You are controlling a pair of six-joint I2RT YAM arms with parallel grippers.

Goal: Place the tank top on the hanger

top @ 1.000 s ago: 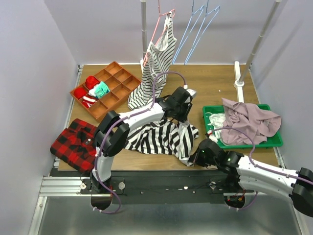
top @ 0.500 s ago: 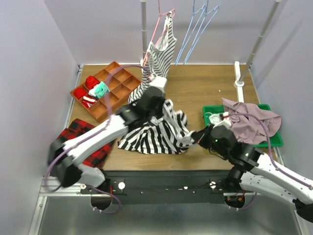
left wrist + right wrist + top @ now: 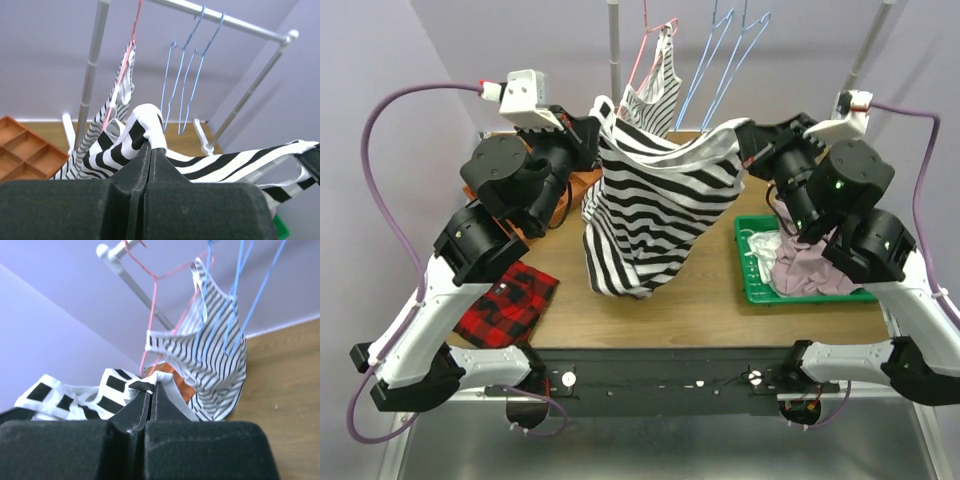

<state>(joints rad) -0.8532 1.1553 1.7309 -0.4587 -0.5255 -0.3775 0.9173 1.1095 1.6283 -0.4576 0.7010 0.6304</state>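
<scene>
Tank top point(image 3: 650, 210) now raised; left hand point(image 3: 592, 130), right hand point(image 3: 752, 150) grip it; garment point(image 3: 812, 268) in bin point(image 3: 810, 296).

The left arm point(image 3: 470, 250) and right arm point(image 3: 865, 230) are standing raised, elbows bending outward, wrists pointing toward each other. The left fingers point(image 3: 134, 169) are pinching tight on the tank top point(image 3: 650, 210); the right fingers point(image 3: 137, 409) are clamping its opposite edge.
</scene>
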